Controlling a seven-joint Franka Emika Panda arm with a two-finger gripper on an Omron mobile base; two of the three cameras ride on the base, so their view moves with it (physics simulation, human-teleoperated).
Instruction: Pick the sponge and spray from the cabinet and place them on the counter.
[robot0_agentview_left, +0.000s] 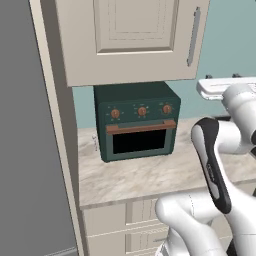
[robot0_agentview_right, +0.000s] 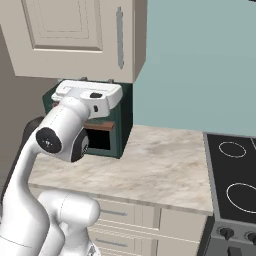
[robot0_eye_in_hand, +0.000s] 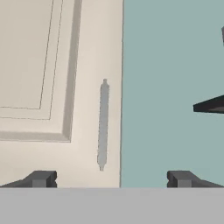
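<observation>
raised with the elbow bent over the counter, wrist level and aimed at the closed cabinet, with the gripper spread wide and holding nothing. hung above the dark green oven (door shut, raised panel facing out), with the grey bar handle running upright along the door's right edge, near the teal wall.
</observation>
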